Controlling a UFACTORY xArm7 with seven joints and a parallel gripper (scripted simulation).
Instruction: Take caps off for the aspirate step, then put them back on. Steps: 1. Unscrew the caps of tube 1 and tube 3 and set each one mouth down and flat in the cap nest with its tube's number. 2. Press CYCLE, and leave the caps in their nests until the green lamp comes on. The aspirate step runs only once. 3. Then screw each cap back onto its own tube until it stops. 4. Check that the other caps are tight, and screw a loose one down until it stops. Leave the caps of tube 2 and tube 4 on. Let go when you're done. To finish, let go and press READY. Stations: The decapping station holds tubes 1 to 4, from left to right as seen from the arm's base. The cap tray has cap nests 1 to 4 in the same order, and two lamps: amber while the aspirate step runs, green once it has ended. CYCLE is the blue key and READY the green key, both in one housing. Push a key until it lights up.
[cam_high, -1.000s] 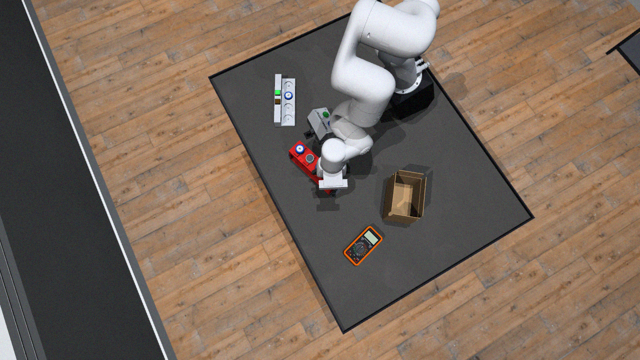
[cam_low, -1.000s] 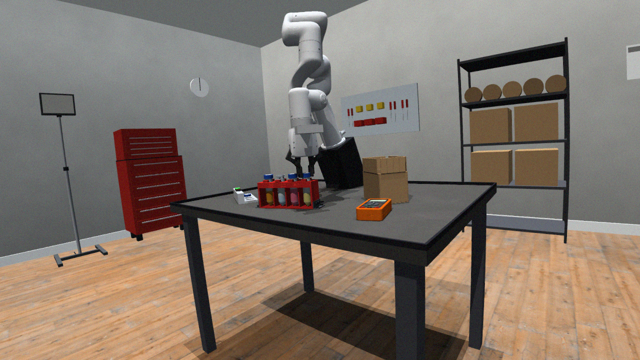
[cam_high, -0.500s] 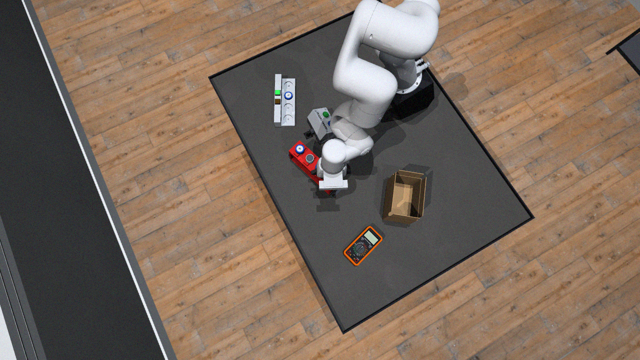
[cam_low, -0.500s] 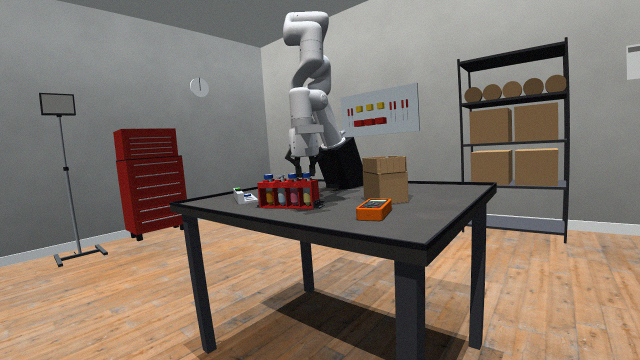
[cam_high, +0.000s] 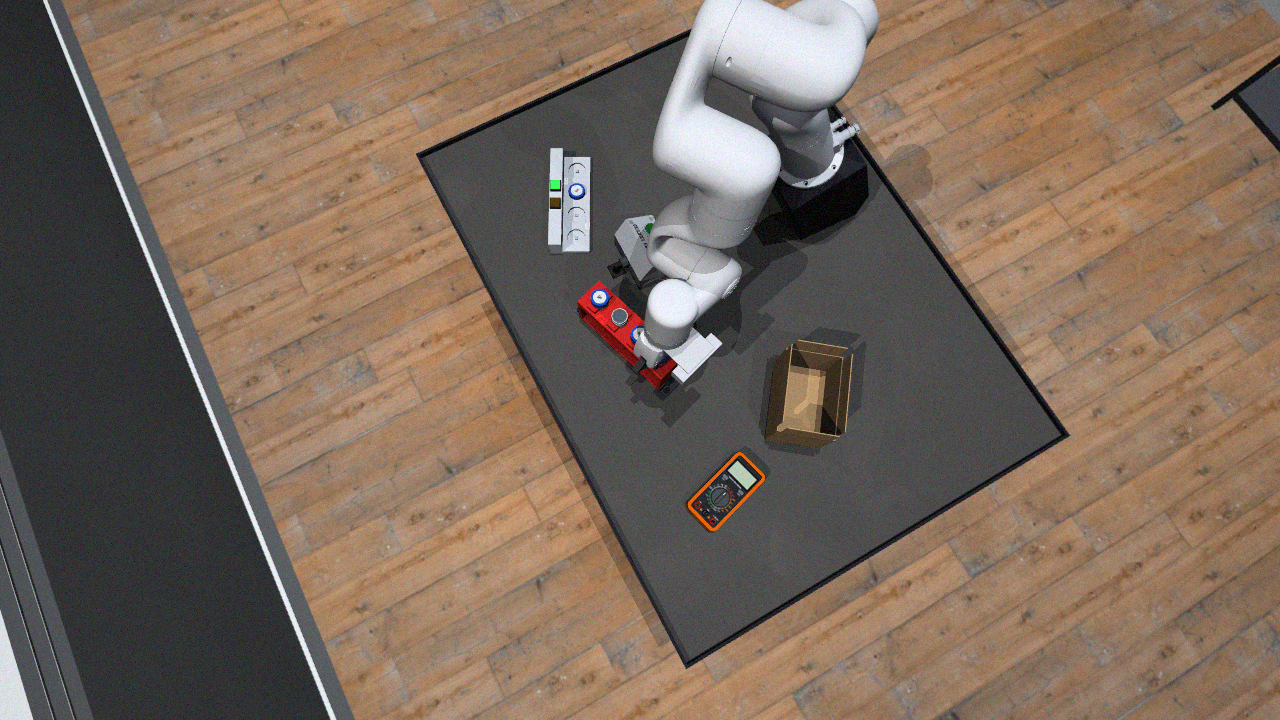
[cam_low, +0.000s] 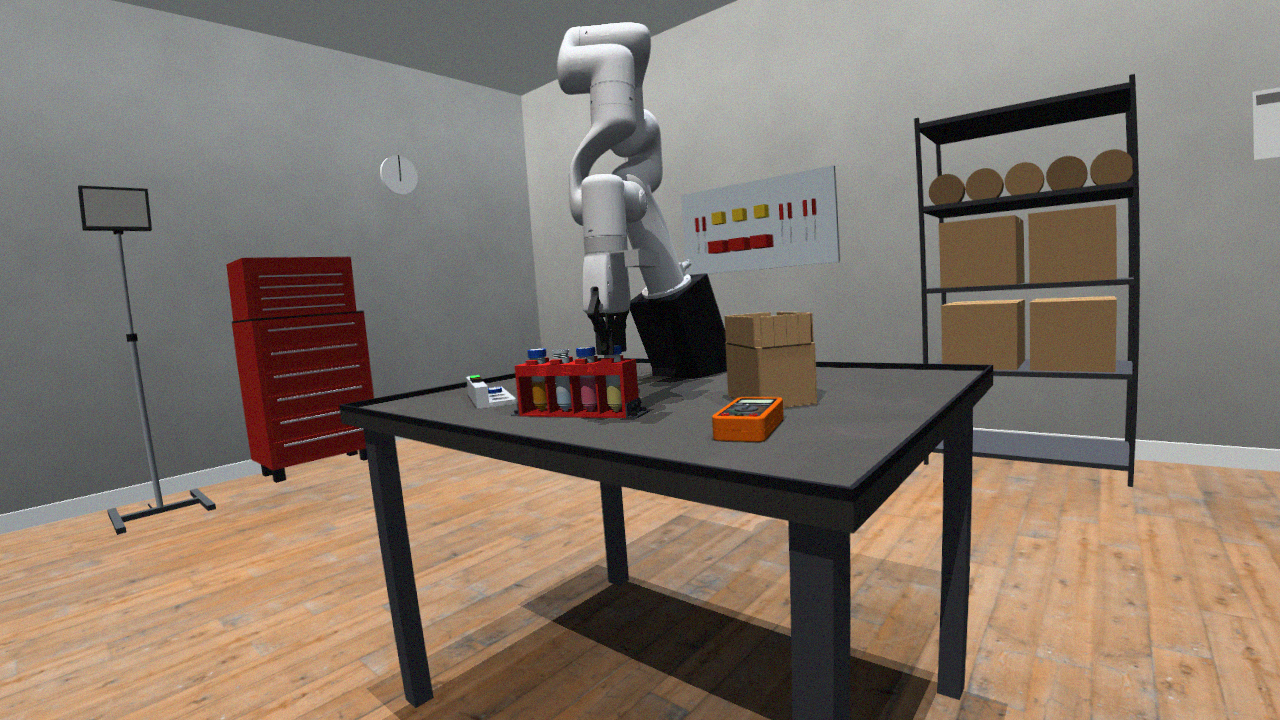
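Observation:
The red decapping station stands near the table's middle. My gripper points straight down over tube 1 at the rack's end nearest the cardboard box. Its fingers stand open, close around that tube's blue cap. Tube 2 and tube 4 wear blue caps. Tube 3 is uncapped. Its blue cap lies in nest 3 of the white cap tray. The green lamp is lit.
The key housing sits behind the rack, partly hidden by the arm. An open cardboard box and an orange multimeter lie on the table's other half.

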